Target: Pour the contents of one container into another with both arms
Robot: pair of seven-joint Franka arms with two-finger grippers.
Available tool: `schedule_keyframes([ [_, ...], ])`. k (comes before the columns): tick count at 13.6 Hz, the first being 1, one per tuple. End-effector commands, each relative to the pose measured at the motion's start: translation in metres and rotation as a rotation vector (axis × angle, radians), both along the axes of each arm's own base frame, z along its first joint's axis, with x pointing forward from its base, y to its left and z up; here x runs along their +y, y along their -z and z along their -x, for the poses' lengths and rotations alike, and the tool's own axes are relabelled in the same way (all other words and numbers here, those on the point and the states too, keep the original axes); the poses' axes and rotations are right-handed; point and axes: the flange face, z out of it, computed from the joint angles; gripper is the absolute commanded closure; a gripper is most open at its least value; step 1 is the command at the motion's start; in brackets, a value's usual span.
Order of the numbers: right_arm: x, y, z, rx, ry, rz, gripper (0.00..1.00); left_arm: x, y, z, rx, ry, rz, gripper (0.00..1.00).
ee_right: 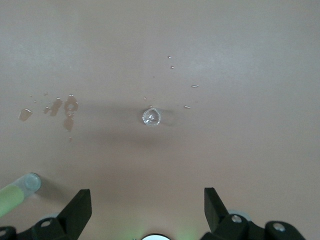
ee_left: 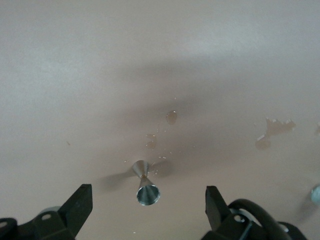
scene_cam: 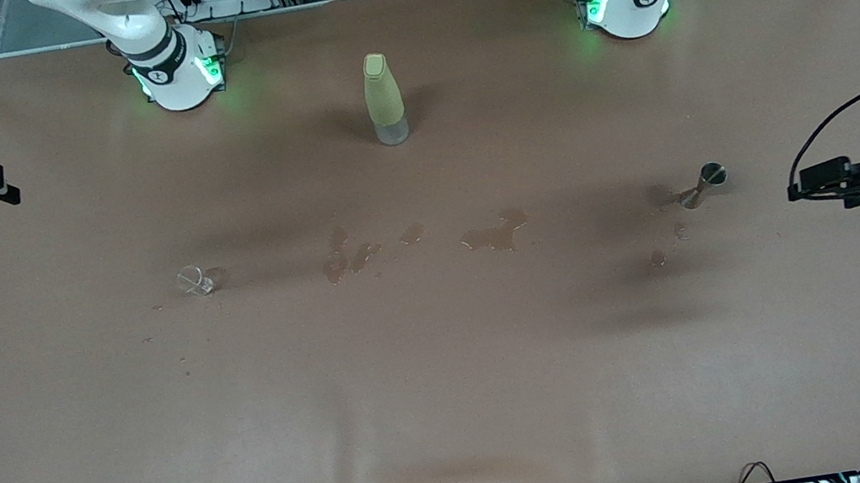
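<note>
Jigger (scene_cam: 701,185) upright, well inward of left gripper (scene_cam: 797,188) | glass cup (scene_cam: 194,280) matched to right gripper (scene_cam: 9,192) | both spread wide, nothing held

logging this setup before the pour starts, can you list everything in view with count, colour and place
bottle: one, yellow-green sleeve with clear base, upright between the two arm bases
small glass: one, clear, toward the right arm's end, nearer the front camera than the bottle
jigger: one, silver metal, toward the left arm's end
spilled patches: several, dark and wet, between the glass and the jigger
table: one, brown cover
left gripper: one, black, jaws open, above the jigger
right gripper: one, black, jaws open, at the right arm's end of the table
</note>
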Motion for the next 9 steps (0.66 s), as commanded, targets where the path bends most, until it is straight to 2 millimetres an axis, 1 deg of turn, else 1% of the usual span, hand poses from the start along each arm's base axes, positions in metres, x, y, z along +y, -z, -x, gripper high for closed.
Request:
schedule_keyframes([
  [1,-0.006,-0.003,0.000,0.005,0.020,0.047,0.00,-0.025,-0.003,-0.003,0.007,-0.091,-0.077,0.00],
  [3,-0.010,-0.005,0.000,0.000,0.023,0.049,0.00,-0.045,-0.004,-0.006,-0.003,-0.162,-0.090,0.00],
  [4,-0.011,-0.005,0.001,0.002,0.025,0.049,0.00,-0.051,-0.006,-0.006,-0.009,-0.186,-0.101,0.00],
  [5,-0.010,-0.005,0.000,0.002,0.023,0.049,0.00,-0.050,-0.012,-0.005,-0.023,-0.197,-0.107,0.00],
  [6,-0.011,-0.004,0.001,0.003,0.025,0.049,0.00,-0.052,-0.027,-0.001,-0.057,-0.205,-0.107,0.00],
  [9,-0.011,-0.004,0.000,0.004,0.023,0.051,0.00,-0.050,-0.052,0.009,-0.122,-0.222,-0.110,0.00],
])
